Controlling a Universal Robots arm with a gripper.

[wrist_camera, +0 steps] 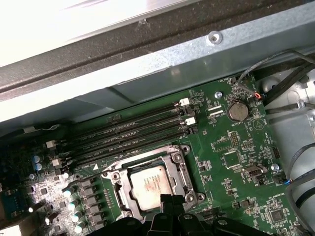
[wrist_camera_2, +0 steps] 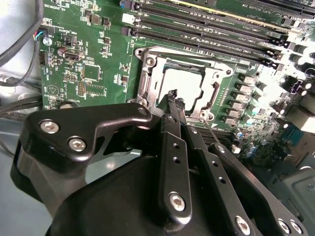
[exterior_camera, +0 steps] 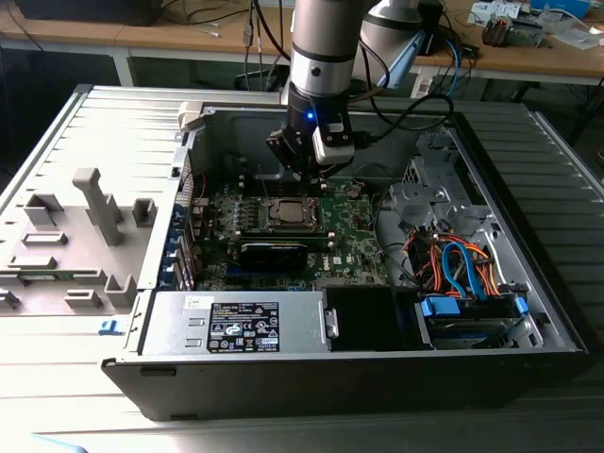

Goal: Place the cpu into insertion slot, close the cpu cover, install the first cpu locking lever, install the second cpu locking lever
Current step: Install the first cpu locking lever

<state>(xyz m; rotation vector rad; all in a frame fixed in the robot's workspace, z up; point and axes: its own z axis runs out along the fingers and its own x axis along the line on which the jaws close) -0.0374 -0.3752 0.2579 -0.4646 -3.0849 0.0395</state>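
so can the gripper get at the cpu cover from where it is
Probably yes: the gripper hangs close above the cpu cover, which lies flat around the cpu, and nothing shows between them.

The grey ribbed work table (exterior_camera: 66, 368) carries an open computer case (exterior_camera: 377, 377) lying on its side, with a grey moulded fixture (exterior_camera: 99, 203) just beside it at the exterior view's left.

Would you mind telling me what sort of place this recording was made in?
Probably a robotics lab or electronics workshop: an open computer case lies on its side, the gripper hangs over its motherboard, and wooden benches behind carry cables.
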